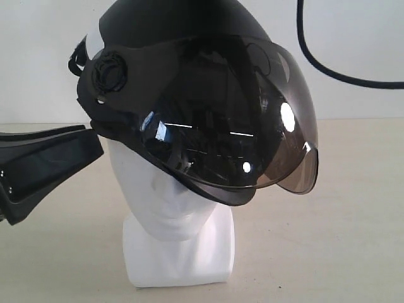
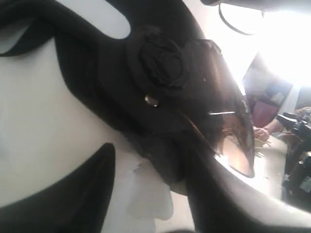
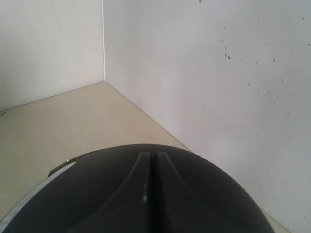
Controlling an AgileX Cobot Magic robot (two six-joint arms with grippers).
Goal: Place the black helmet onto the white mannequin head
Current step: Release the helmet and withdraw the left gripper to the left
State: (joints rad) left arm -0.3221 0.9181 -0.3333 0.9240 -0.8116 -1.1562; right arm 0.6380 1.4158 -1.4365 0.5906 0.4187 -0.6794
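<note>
The black helmet sits on the white mannequin head, its smoky visor down over the upper face. My left gripper reaches in from the left beside the helmet's lower edge, below the round side pivot. In the left wrist view this gripper is open. Its dark fingers stand on either side of the helmet's rim and the white head. In the right wrist view my right gripper is shut, just over the top of the helmet shell. It is out of the exterior view.
The head's squarish base stands on a beige tabletop. White walls meet in a corner behind. A black cable hangs at the upper right.
</note>
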